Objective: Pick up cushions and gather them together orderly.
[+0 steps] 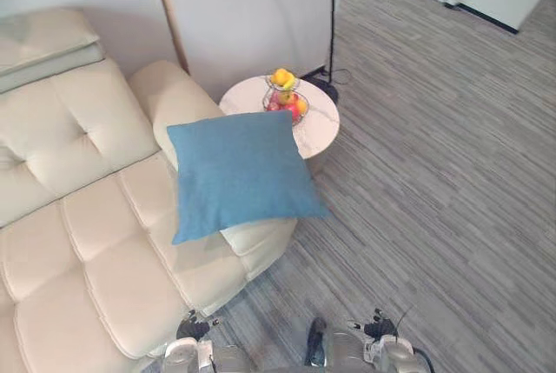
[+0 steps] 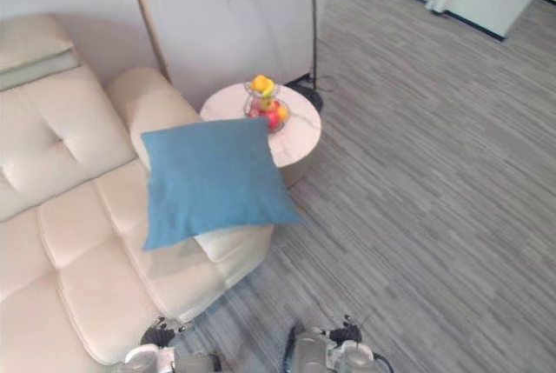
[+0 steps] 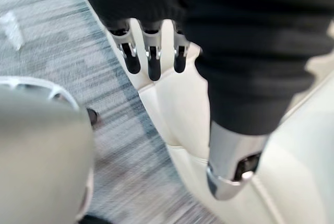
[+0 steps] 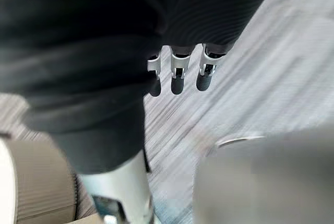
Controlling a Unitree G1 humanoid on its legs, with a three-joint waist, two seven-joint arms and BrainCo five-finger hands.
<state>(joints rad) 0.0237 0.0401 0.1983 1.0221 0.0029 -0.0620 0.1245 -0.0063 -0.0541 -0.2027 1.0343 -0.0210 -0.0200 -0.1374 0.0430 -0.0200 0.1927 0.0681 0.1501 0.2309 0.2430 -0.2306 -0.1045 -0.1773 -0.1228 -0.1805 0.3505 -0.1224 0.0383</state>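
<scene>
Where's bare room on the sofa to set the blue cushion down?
The sofa seat left of the blue cushion is bare, up to the backrest. The crowded end is by the round table, where the cushion overhangs the seat edge beside the fruit basket.

No writing, label, number or sign can be read: the blue cushion (image 1: 236, 173), the cream sofa (image 1: 87, 225) and the round table (image 1: 323, 123) at one o'clock are plain.

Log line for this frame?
phase: pre-grasp | blue cushion: lying on sofa end, untouched | left robot hand: open, empty | right robot hand: open, empty
</scene>
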